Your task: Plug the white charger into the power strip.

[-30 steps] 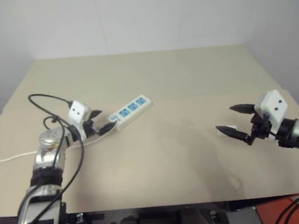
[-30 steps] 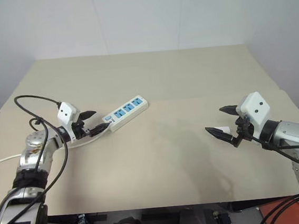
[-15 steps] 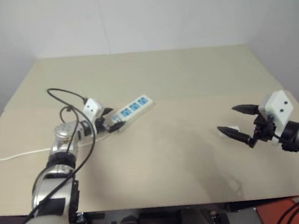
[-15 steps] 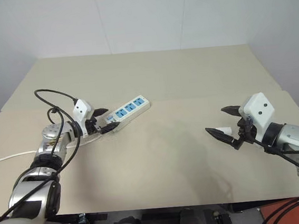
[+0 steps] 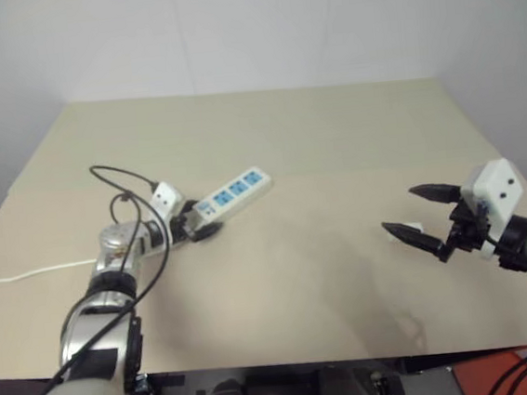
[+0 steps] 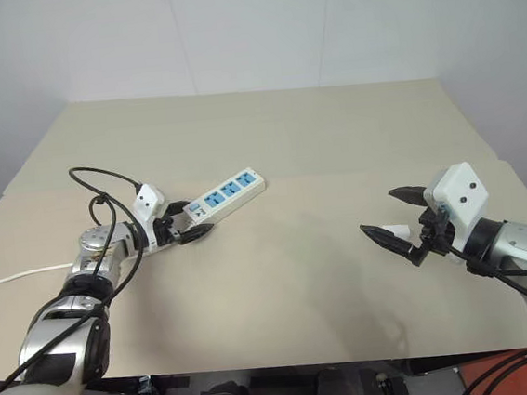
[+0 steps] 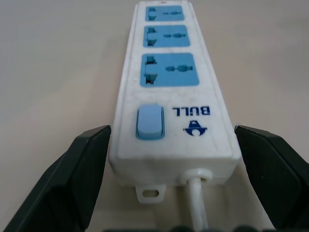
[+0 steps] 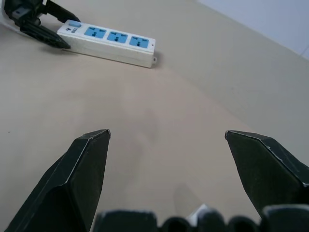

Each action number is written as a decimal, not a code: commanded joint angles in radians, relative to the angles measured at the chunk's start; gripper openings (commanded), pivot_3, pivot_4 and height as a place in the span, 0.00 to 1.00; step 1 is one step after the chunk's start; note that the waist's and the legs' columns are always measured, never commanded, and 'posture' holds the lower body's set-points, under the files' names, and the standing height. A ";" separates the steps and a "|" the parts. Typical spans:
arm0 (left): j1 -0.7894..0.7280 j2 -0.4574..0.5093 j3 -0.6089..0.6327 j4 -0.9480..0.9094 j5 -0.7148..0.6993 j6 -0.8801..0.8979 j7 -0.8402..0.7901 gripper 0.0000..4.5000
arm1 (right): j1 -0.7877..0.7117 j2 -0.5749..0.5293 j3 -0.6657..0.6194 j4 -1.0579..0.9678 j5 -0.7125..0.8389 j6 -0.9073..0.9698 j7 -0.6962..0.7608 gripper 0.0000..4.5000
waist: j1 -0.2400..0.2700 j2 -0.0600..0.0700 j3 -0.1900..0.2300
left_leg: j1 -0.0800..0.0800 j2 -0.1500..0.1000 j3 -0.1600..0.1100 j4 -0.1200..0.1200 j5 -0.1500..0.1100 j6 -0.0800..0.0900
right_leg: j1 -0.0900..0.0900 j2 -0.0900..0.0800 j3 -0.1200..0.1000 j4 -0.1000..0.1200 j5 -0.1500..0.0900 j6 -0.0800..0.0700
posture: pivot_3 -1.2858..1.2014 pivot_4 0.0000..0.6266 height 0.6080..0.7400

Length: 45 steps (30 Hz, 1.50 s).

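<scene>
None of the three sockets on the power strip [image 5: 231, 194] holds a plug. Left gripper [image 6: 190, 225] straddles its switch end, jaws wide. White charger [image 6: 393, 232] lies under the spread, empty right gripper [image 6: 398, 216], at four o'clock.

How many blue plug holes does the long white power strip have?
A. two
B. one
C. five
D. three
D: the left wrist view looks straight along the power strip, and three blue socket panels sit in a row beyond its pale switch.
</scene>
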 commanded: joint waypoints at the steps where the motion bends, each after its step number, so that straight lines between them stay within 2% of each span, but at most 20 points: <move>1: -0.022 -0.002 0.011 0.006 0.004 -0.018 0.006 1.00 | 0.006 -0.001 -0.041 -0.032 0.015 0.000 -0.010 1.00 | 0.001 0.000 0.000 | 0.000 0.000 0.000 0.000 0.000 0.000 | 0.000 0.000 0.000 0.000 0.000 0.000 | 0.52 0.24 1.00; 4: -0.019 -0.009 0.017 0.015 0.002 -0.031 0.024 0.87 | 0.007 -0.002 -0.041 -0.033 0.018 0.000 -0.014 1.00 | 0.003 0.000 0.000 | 0.000 0.000 0.000 0.000 0.000 0.000 | 0.000 0.000 0.000 0.000 0.000 0.000 | 0.52 0.24 1.00; 6: -0.017 -0.012 0.021 0.019 -0.002 -0.036 0.025 0.74 | 0.013 -0.003 -0.043 -0.036 0.018 0.000 -0.013 1.00 | 0.004 0.000 0.000 | 0.000 0.000 0.000 0.000 0.000 0.000 | 0.000 0.000 0.000 0.000 0.000 0.000 | 0.52 0.24 1.00; 7: -0.017 -0.012 0.022 0.020 -0.003 -0.037 0.024 0.73 | 0.015 -0.003 -0.043 -0.037 0.018 0.000 -0.012 1.00 | 0.005 0.000 0.000 | 0.000 0.000 0.000 0.000 0.000 0.000 | 0.000 0.000 0.000 0.000 0.000 0.000 | 0.52 0.24 1.00; 13: -0.010 -0.017 0.031 0.012 -0.020 -0.044 -0.007 0.73 | 0.025 -0.006 -0.037 -0.034 0.021 -0.001 -0.003 1.00 | 0.006 0.000 0.000 | 0.000 0.000 0.000 0.000 0.000 0.000 | 0.000 0.000 0.000 0.000 0.000 0.000 | 0.52 0.24 1.00; 24: 0.018 -0.006 0.029 -0.133 -0.070 0.000 -0.222 0.73 | 0.014 -0.006 -0.019 -0.003 0.010 -0.019 0.024 1.00 | 0.009 0.000 0.000 | -0.001 0.000 0.000 0.000 0.000 0.000 | 0.000 0.000 0.000 0.000 0.000 0.000 | 0.52 0.24 1.00; 34: 0.134 -0.025 -0.069 -0.432 -0.091 0.114 -0.397 0.73 | 0.005 -0.013 -0.027 0.011 0.011 -0.025 0.045 1.00 | 0.009 0.000 0.000 | -0.001 0.000 0.000 0.001 0.000 0.000 | 0.000 0.000 0.000 0.000 0.000 0.000 | 0.52 0.24 1.00; 45: 0.181 -0.037 -0.183 -0.502 -0.047 0.086 -0.434 0.73 | 0.022 -0.001 -0.036 0.004 0.004 -0.034 0.040 1.00 | 0.009 0.000 0.000 | 0.000 0.000 0.000 0.001 0.000 0.000 | 0.000 0.000 0.000 0.000 0.000 0.000 | 0.52 0.24 1.00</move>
